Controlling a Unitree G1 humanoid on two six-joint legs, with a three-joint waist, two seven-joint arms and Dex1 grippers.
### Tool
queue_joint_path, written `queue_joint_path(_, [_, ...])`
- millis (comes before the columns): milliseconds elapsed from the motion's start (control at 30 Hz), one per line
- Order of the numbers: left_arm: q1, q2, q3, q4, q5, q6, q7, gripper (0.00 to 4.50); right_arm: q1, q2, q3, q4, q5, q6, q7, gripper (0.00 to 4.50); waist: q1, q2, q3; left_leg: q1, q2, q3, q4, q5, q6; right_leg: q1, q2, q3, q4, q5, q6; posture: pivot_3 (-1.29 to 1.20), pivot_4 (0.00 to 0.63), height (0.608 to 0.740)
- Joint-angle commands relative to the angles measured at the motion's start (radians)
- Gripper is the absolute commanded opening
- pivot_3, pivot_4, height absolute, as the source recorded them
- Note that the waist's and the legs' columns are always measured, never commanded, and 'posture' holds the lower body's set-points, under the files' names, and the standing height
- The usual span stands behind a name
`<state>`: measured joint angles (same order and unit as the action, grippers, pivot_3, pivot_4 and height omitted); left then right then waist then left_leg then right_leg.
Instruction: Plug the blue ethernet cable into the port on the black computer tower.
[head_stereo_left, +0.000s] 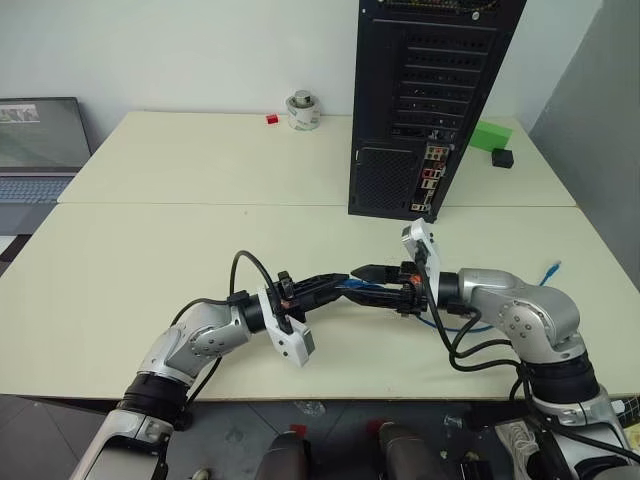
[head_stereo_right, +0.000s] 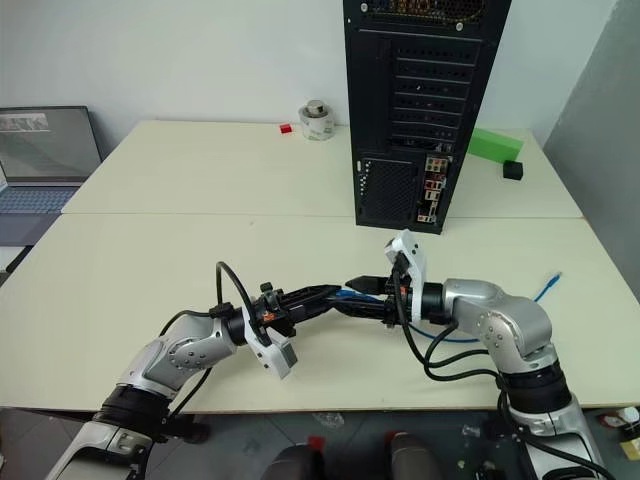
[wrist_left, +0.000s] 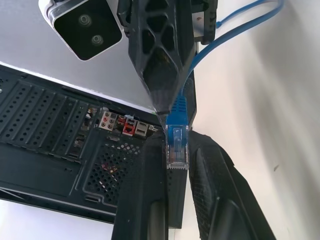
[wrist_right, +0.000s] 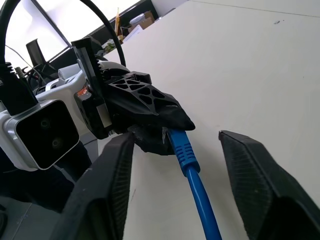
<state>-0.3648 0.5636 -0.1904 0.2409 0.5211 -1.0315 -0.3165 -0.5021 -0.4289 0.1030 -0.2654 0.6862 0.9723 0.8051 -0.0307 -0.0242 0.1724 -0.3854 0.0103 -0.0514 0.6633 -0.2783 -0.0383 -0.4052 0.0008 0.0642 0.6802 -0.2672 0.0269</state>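
Thin, limp blue ethernet cable (wrist_right: 192, 172), pinched at its rigid clear plug by the closed left gripper (wrist_right: 167, 132), lies between the right gripper's (wrist_right: 175, 150) spread fingers and is probably best regripped at the stiff boot.

I'm looking at an office or lab bench: pale tables (head_stereo_left: 200, 170) against a bare white wall, black computer tower (head_stereo_left: 425, 100) at one o'clock, an open laptop (head_stereo_left: 38, 150) at ten, tape roll (head_stereo_left: 303, 111) at twelve.
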Motion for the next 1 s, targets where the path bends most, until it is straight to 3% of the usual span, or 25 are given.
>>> queue_joint_path(33, [0.002,0.008,-0.002,-0.038,0.004,0.0,0.022,0.3,-0.023,-0.002,0.0,-0.009,0.006,-0.01,0.003,1.86,0.0,0.0,0.0,0.0,0.0,0.0,0.0,0.0,0.0,0.0,0.0,0.0,0.0,0.0,0.0,0.0,0.15,0.74])
queue_joint_path(300, [0.002,0.01,-0.004,-0.035,0.018,-0.008,0.039,0.3,-0.032,-0.003,-0.006,0.009,0.015,-0.001,0.007,0.12,0.0,0.0,0.0,0.0,0.0,0.0,0.0,0.0,0.0,0.0,0.0,0.0,0.0,0.0,0.0,0.0,0.15,0.74])
queue_joint_path(567, [0.013,0.01,-0.015,-0.033,0.001,-0.008,0.047,0.3,-0.046,-0.015,-0.016,0.032,0.025,0.02,0.026,0.02,0.0,0.0,0.0,0.0,0.0,0.0,0.0,0.0,0.0,0.0,0.0,0.0,0.0,0.0,0.0,0.0,0.15,0.74])
queue_joint_path(600, [0.015,0.01,-0.018,-0.032,-0.019,0.0,0.039,1.0,-0.047,-0.017,-0.017,0.034,0.026,0.023,0.029,0.02,0.0,0.0,0.0,0.0,0.0,0.0,0.0,0.0,0.0,0.0,0.0,0.0,0.0,0.0,0.0,0.0,0.15,0.74])
queue_joint_path(833, [0.009,0.014,-0.029,-0.016,-0.069,0.057,0.001,2.44,-0.049,-0.035,-0.025,0.041,0.025,0.023,0.034,0.02,-0.001,0.0,0.0,0.0,0.0,0.0,0.0,0.0,0.0,0.0,0.0,0.0,0.0,0.0,0.0,0.0,0.15,0.74])
queue_joint_path(1000, [0.017,-0.013,-0.024,-0.025,-0.215,0.21,-0.073,3.32,-0.047,-0.04,-0.069,0.051,0.03,0.018,0.009,0.02,-0.001,0.0,0.0,0.0,0.0,0.0,0.0,0.0,0.0,0.0,0.0,0.0,0.0,0.0,0.0,0.0,0.15,0.74])
